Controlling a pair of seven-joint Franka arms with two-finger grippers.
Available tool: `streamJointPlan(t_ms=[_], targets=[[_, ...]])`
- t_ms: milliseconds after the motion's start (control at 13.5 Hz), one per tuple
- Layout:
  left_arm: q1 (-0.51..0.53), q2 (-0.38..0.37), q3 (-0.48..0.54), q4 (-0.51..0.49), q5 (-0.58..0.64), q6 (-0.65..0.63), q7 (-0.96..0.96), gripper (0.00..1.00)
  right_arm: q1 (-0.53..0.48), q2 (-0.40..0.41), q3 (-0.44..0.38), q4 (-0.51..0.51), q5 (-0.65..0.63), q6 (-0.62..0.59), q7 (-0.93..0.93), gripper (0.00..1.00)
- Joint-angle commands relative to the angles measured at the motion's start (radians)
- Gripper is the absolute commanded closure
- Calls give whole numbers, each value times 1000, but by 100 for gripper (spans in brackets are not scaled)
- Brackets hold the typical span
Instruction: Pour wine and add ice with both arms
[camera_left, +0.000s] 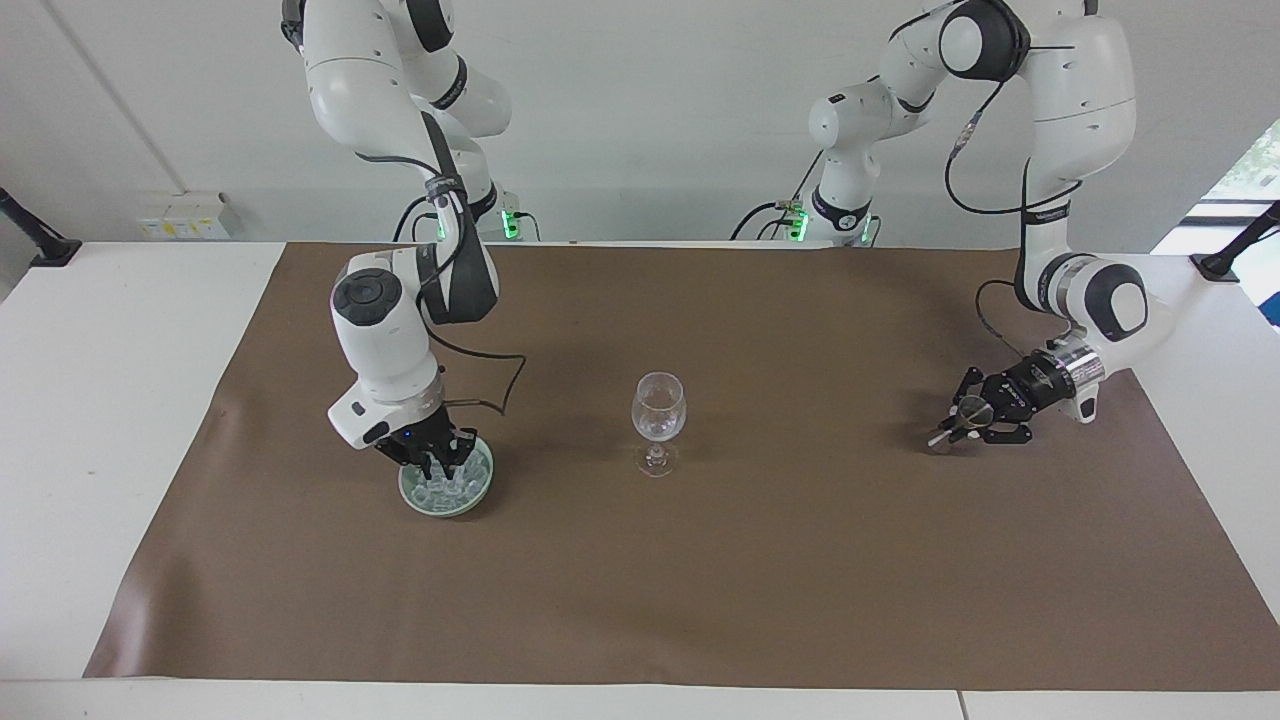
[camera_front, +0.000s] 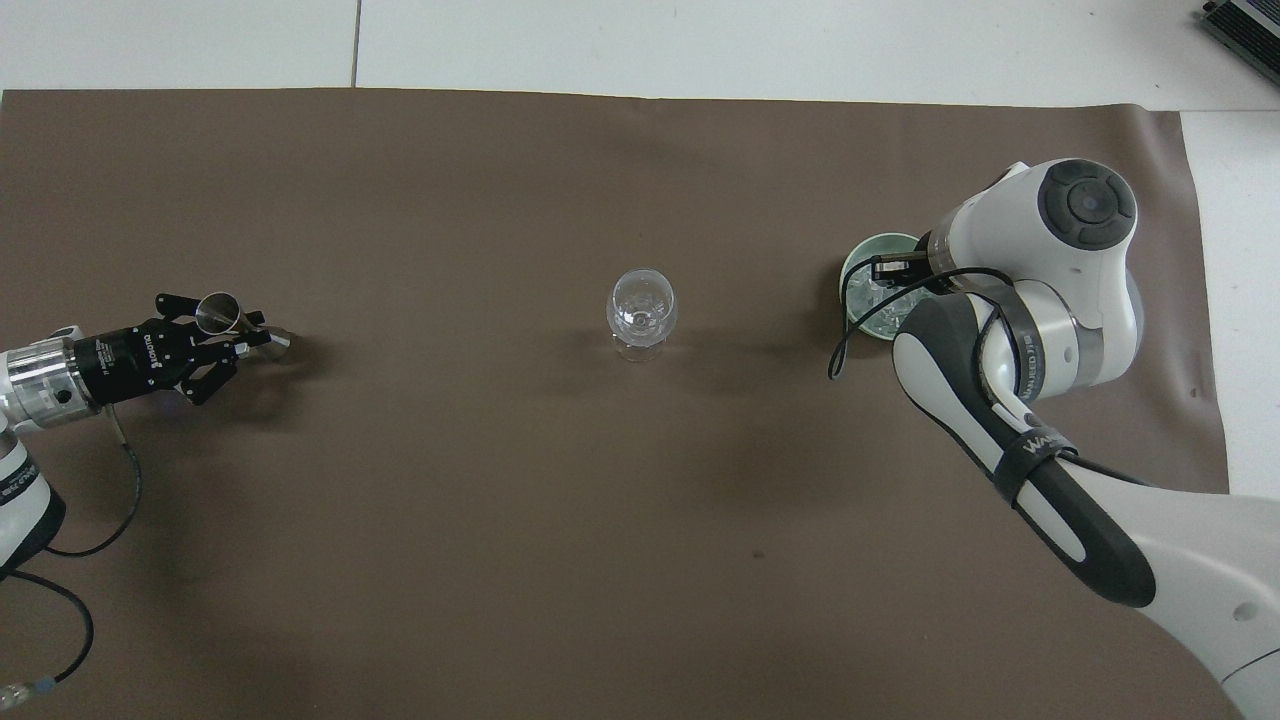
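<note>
A clear wine glass (camera_left: 658, 405) stands upright in the middle of the brown mat; it also shows in the overhead view (camera_front: 641, 305). The ice (camera_left: 447, 490) is heaped in a pale green dish (camera_left: 480, 488) toward the right arm's end. My right gripper (camera_left: 438, 468) reaches down into the dish among the cubes. In the overhead view its wrist covers part of the dish (camera_front: 862, 262). My left gripper (camera_left: 962, 422) is shut on a small metal measuring cup (camera_left: 969, 407), held tilted low over the mat toward the left arm's end. The cup also shows in the overhead view (camera_front: 218, 312).
The brown mat (camera_left: 800, 560) covers most of the white table (camera_left: 100, 400). A black cable (camera_left: 495, 385) loops from the right wrist down near the dish. Black clamp mounts (camera_left: 1235, 245) stand at both table ends.
</note>
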Motion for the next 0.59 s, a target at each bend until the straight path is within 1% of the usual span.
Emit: streamJointPlan(t_ms=[0,74,149,223,371,520], targets=[[-2,-6,3,-18,-29,-6,23,100,1,6,10,62,-33,-78,18,86],[-3,-5,3,-18,-30,5,30,100,6,-13,10,76,-21,-117,27,90],[-5,-3,3,-15,-41,20,39,100,11,-36,22,85,-14,-148,30,96],[-6,-3,3,-15,-47,24,41,100,11,-51,45,91,4,-170,38,100],[-6,-2,1,-13,-49,25,41,100,11,-63,74,128,56,-187,84,100],[-8,-2,1,-15,-52,33,41,100,11,-65,131,169,61,-198,107,100]])
